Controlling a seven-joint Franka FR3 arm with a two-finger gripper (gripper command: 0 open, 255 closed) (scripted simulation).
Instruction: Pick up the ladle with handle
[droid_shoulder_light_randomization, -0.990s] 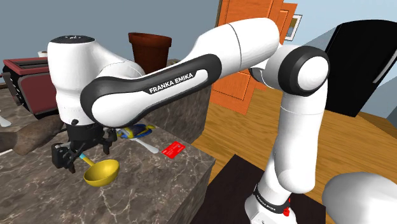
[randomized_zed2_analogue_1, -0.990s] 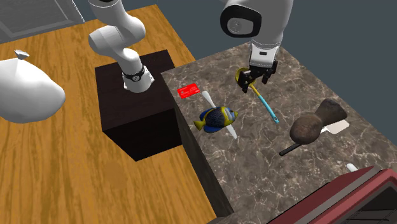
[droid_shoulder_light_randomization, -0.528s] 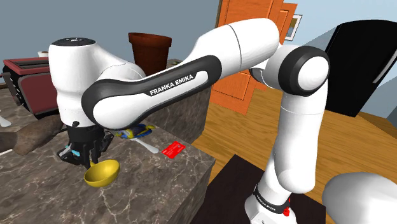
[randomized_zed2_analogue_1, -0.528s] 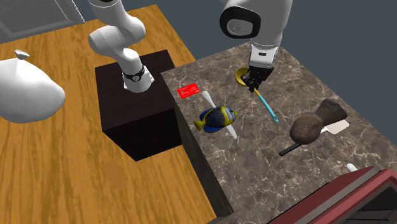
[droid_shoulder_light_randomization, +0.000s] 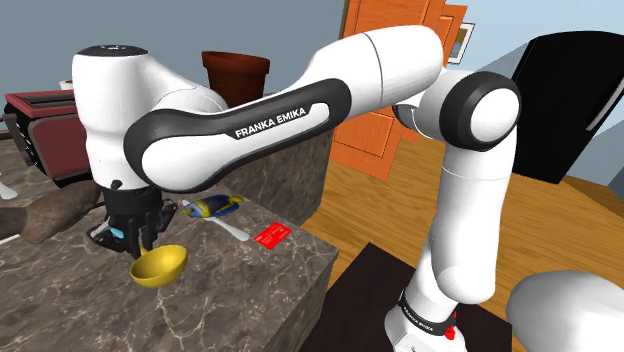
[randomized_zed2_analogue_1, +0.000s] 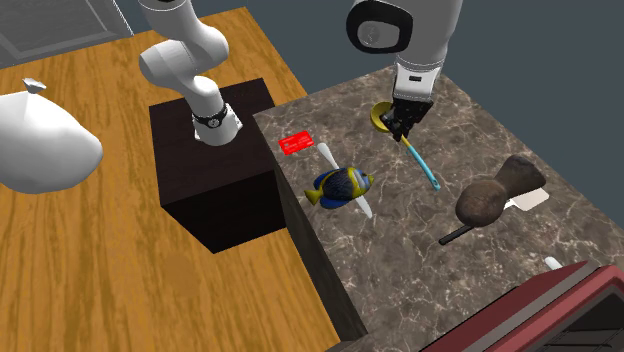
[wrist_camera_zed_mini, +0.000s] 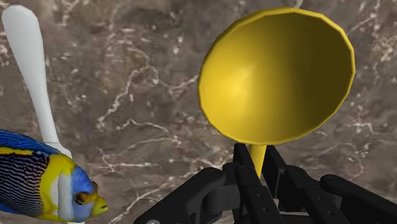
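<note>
The ladle has a yellow bowl (wrist_camera_zed_mini: 280, 76) and a thin blue handle (randomized_zed2_analogue_1: 424, 168). My black gripper (wrist_camera_zed_mini: 257, 167) is shut on the ladle's neck just behind the bowl. In the shoulder view the gripper (droid_shoulder_light_randomization: 130, 236) hangs over the marble counter (droid_shoulder_light_randomization: 230, 290), and the ladle's bowl (droid_shoulder_light_randomization: 158, 264) tilts out below it. From the second exterior view the gripper (randomized_zed2_analogue_1: 402, 124) holds the ladle near the counter's far edge, with the bowl (randomized_zed2_analogue_1: 380, 115) beside the fingers.
A blue and yellow fish figure (randomized_zed2_analogue_1: 340, 186) lies on a white spoon (randomized_zed2_analogue_1: 362, 203) near the counter's edge, with a red card (randomized_zed2_analogue_1: 297, 143) beside it. A brown brush-like object (randomized_zed2_analogue_1: 490, 198) and a dark red appliance (droid_shoulder_light_randomization: 50, 130) sit farther along. A brown pot (droid_shoulder_light_randomization: 236, 78) stands behind.
The fingers stood open around the ladle a second ago, then shut on its neck. Since then the arm has risen slightly and the bowl has come up with it.
</note>
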